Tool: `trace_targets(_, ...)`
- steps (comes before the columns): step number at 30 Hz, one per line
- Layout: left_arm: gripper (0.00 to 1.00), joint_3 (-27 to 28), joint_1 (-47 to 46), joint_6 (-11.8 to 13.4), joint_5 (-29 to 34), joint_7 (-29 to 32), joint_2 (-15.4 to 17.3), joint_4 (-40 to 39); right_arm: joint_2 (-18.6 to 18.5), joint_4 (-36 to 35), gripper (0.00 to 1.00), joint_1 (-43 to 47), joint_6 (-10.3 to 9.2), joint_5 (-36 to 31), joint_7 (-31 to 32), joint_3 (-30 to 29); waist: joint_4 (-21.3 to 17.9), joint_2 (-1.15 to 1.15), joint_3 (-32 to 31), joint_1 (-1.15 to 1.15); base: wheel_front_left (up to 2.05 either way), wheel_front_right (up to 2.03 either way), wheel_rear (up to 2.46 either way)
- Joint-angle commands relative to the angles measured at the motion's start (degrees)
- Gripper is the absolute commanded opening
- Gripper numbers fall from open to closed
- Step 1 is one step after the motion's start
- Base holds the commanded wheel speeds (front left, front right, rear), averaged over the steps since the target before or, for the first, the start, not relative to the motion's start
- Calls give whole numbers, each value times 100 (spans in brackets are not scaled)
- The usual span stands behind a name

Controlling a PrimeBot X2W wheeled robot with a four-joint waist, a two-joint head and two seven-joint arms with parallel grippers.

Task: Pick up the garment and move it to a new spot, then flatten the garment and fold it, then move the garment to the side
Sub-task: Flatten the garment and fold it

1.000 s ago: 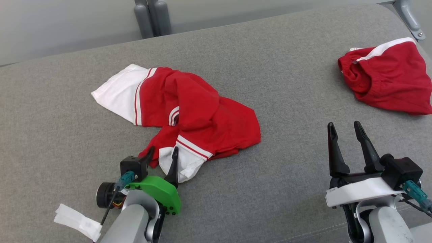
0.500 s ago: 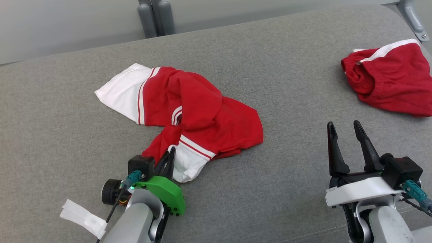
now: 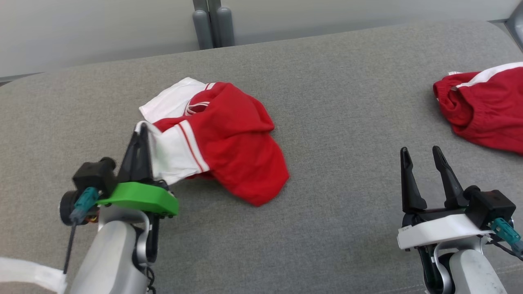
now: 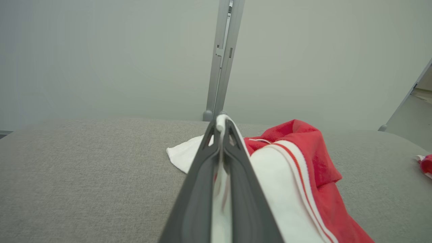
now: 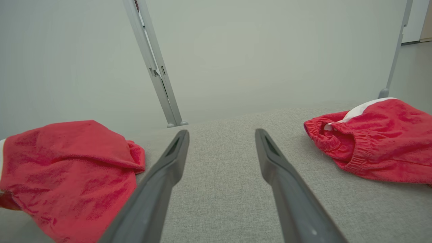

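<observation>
The crumpled red cotton garment (image 3: pixel 237 151) has white sleeve ends trimmed with thin red and white stripes. It lies bunched in a heap left of the worktop's middle, with one white sleeve end spread flat towards the far edge.

The left gripper (image 3: pixel 140 130) has its two dark fingers pressed together on the other white cuff (a sliver of white cloth shows between the tips in the left wrist view), and the rest of the garment trails off to its right. The right gripper (image 3: pixel 421 151) sits near the right side with its fingers parted and nothing between them, well apart from the garment.

The worktop (image 3: pixel 347 102) is a padded grey woven surface. A second red garment with a white band (image 3: pixel 482 118) lies by its right edge. Behind the far edge stand grey metal posts (image 3: pixel 212 24) and a plain pale wall (image 3: pixel 81 28).
</observation>
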Motion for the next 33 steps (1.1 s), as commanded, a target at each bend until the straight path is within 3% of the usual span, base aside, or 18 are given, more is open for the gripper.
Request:
trace_targets(1,0,202,193,99,-78,-18,104,-124,-9,-6,100,42,-5,-35,-17,-9,104,0,-46,0,0,0,0)
trace_targets(10,0,1205,825,342,-411,-19,318,64,-10,39,100,-19,-6,-63,-17,30,219,0,-18,0,0,0,0)
trace_targets(17,0,1531,1029,327,-448,-18,250,720,-9,83,100,-23,-6,-95,-18,41,228,0,-33,0,0,0,0)
trace_targets(18,6,1562,1030,327,-423,-19,241,789,-10,91,100,-20,-6,-96,-17,46,229,0,-40,0,0,0,0)
trace_targets(19,42,1590,1021,323,-403,-19,239,843,-9,96,100,-17,-6,-97,-17,51,229,0,-45,0,0,0,0)
trace_targets(20,98,1616,1006,306,-373,-19,228,886,-9,105,100,-9,-6,-99,-17,56,230,0,-53,0,0,0,0)
trace_targets(28,100,1708,974,237,137,-19,159,494,-9,202,100,1,-5,-132,-17,138,366,0,-137,0,0,0,0)
trace_targets(33,100,1248,1077,21,738,-18,-31,-9,-9,210,100,-32,-6,-147,-17,169,519,0,-179,0,0,0,0)
